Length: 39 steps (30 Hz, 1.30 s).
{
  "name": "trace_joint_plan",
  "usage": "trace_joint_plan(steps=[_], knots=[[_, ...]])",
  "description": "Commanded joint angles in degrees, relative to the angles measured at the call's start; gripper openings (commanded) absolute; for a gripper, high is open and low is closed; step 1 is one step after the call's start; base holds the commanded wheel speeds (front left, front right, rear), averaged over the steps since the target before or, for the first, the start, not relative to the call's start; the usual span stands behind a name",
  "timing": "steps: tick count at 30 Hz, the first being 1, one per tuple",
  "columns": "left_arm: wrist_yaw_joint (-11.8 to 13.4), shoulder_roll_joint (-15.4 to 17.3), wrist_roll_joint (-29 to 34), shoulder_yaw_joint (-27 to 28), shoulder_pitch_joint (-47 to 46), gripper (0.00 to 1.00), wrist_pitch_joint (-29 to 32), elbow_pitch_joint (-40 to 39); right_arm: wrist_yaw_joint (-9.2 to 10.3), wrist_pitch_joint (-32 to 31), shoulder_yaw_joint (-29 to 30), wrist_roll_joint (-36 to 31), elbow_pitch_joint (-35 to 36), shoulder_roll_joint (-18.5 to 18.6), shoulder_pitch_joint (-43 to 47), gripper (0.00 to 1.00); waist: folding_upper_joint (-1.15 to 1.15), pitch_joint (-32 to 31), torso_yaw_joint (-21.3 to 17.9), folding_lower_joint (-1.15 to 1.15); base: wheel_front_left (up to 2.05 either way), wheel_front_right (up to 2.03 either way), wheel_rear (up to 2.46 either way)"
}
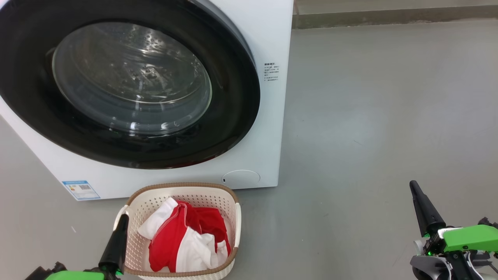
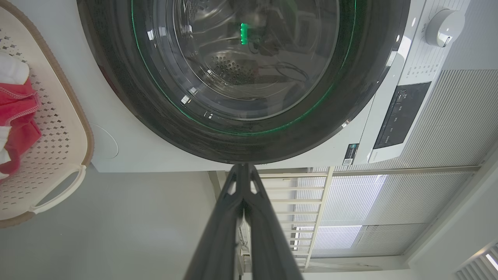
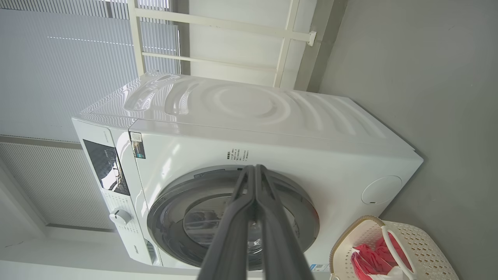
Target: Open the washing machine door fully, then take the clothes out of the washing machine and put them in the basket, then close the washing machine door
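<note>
I look down through the head camera and see the basket (image 1: 179,186) sitting on the grey floor (image 1: 369,116), just in front of the washing machine (image 1: 268,39). The clothes (image 1: 183,237) are inside the basket. They are a soft red and white heap, bunched up and lying below the brown rim. One white bit pokes up at the back left of the heap. The basket is cream with lots of little holes, and a white handle shows on each side. The washing machine door (image 1: 128,81) is shut flat against the white front. Through its round glass I can see the shiny drum with its small holes. A small blue label (image 1: 81,189) is stuck low on the machine, to the left of the basket. My left gripper (image 1: 123,216) is at the left side of the basket, with its dark tip near the left handle. Its two fingers are pressed together and they hold nothing. My right gripper (image 1: 413,186) is well off to the right, over bare floor. Its fingers are pressed together too, with nothing between them.
</note>
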State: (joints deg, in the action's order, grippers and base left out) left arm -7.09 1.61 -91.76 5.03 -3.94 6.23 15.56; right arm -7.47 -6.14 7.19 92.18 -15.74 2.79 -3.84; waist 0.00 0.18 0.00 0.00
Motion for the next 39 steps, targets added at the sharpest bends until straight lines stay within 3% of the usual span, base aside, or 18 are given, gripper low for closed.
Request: trace_joint_plan(steps=[1, 39], knots=[[-0.4, 1.27, -0.39, 1.51, -2.25, 0.0, 0.26, -1.51, -0.02, -0.27, -0.77, 0.06, 1.72, 0.2, -2.33, 0.0, 0.0, 0.0, 0.0, 0.0, 0.0, 0.0, 0.0], [-0.4, 1.27, -0.4, 1.5, -2.25, 0.0, 0.26, -1.52, -0.02, -0.33, -0.69, 0.0, 1.72, 0.15, -2.34, 0.0, 0.0, 0.0, 0.0, 0.0, 0.0, 0.0, 0.0]])
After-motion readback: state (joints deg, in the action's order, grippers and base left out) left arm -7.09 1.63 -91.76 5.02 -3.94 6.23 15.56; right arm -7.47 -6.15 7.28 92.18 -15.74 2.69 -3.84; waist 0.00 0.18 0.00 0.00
